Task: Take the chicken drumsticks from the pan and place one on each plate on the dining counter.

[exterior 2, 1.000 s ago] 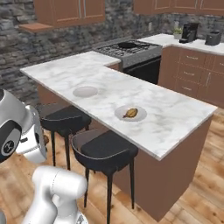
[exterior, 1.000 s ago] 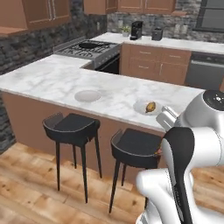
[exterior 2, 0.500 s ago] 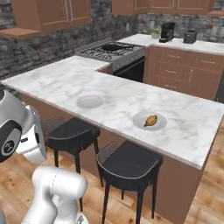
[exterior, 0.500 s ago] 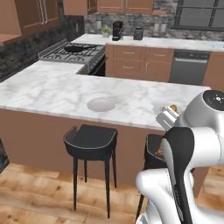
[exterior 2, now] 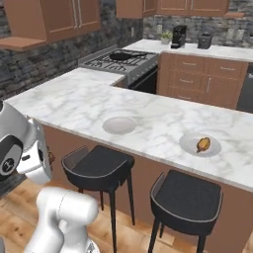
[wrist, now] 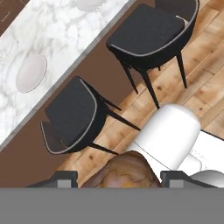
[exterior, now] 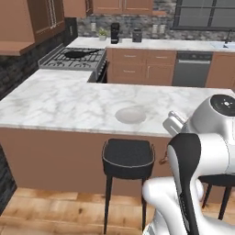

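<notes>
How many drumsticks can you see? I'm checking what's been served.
2: one drumstick lies on the right-hand plate on the dining counter; the other drumstick is held in the hand.

Veined glossy marble dining counter point(exterior 2: 148, 111), wooden base point(exterior 2: 143, 178).

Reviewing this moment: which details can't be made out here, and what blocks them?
- Held drumstick, hand view: its lower part cut off at the bottom, between the pincer fingertips.
- Pan on the stove, left base view: too small to tell its contents.
- Right stool, left base view: mostly behind the arm.
</notes>
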